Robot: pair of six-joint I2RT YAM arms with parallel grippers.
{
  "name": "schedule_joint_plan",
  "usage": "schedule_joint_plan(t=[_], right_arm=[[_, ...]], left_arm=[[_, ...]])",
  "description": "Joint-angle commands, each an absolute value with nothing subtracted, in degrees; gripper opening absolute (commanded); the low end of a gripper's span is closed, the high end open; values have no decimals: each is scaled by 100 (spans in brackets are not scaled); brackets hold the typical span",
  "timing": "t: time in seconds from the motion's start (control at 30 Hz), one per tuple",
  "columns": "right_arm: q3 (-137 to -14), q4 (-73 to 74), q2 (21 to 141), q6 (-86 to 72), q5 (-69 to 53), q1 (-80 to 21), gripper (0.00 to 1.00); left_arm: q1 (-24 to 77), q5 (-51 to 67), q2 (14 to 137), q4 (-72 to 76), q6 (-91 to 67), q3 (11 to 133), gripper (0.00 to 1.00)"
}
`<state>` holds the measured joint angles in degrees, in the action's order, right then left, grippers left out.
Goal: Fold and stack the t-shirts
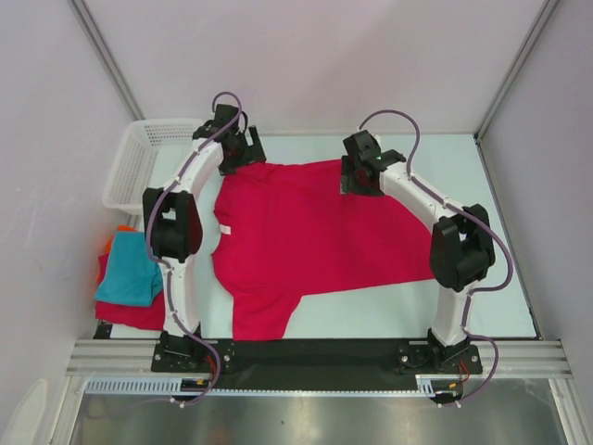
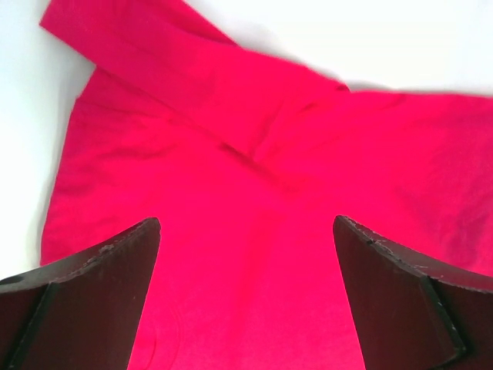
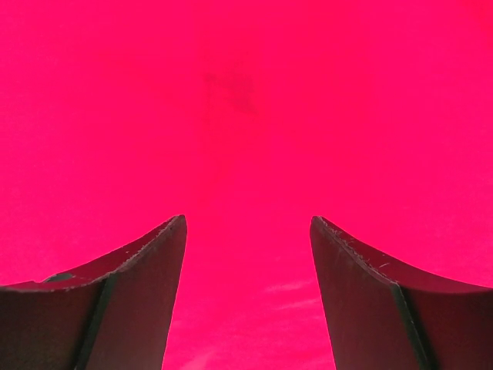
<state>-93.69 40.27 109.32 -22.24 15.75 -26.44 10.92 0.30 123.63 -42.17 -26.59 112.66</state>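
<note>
Basket of white plastic mesh [image 1: 130,171] sits at the table's far-left corner. Left gripper [image 2: 246,223] and right gripper [image 3: 248,220] are open, holding nothing, over a spread crimson cloth t-shirt [image 1: 315,232].

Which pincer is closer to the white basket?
Left. The left pincer hovers open over a far corner of the red shirt, near the basket; the right pincer hovers open over the shirt's far edge, farther right.
</note>
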Motion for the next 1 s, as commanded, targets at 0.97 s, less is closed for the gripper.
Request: schedule_joint_plan(t=[0.97], right_arm=[[-7893,4482,8675,-3173,1854,-4280,71]], left_arm=[[1415,-1345,13983,-5098,-1494,12841,85]])
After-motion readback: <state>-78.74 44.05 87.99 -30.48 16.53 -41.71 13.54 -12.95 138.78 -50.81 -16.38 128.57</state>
